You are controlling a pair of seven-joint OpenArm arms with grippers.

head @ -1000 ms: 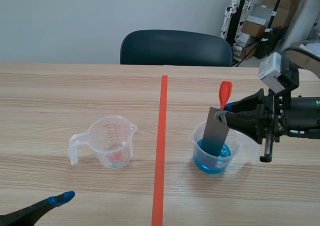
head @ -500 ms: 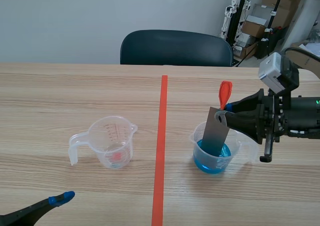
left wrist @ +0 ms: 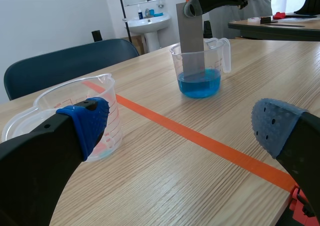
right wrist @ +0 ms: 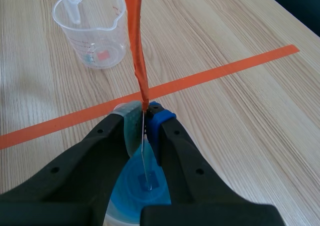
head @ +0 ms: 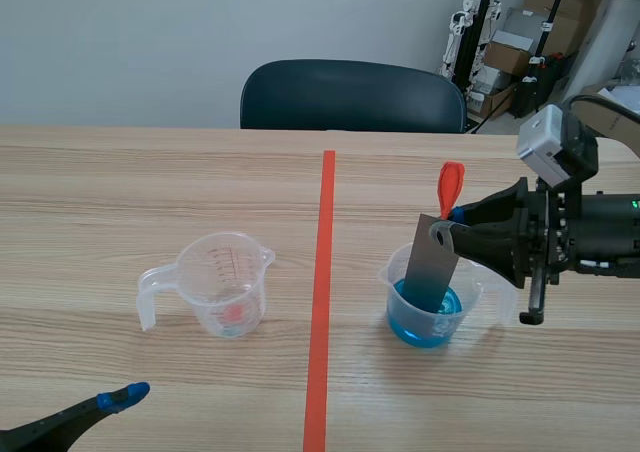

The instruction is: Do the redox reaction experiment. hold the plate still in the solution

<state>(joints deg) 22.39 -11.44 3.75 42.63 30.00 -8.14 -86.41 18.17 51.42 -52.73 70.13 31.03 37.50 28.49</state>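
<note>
A thin grey metal plate [head: 431, 262] with an orange tape tab [head: 450, 185] stands tilted in a clear beaker of blue solution [head: 424, 314], right of the tape line. Its lower end dips into the liquid. My right gripper [head: 452, 222] is shut on the plate's top edge, coming in from the right. From the right wrist, the plate [right wrist: 145, 153] shows edge-on between the pads [right wrist: 159, 118], with the orange tab [right wrist: 137, 46] rising above and the blue solution [right wrist: 132, 186] below. My left gripper [left wrist: 175, 126] stands open low at the near left, its blue fingertip [head: 122, 397] showing, holding nothing.
An empty clear measuring cup [head: 222, 284] with red markings stands left of the orange tape line [head: 321, 302]; it sits just ahead of the left gripper [left wrist: 75, 118]. A dark chair [head: 352, 95] stands behind the table. Boxes and stands fill the far right.
</note>
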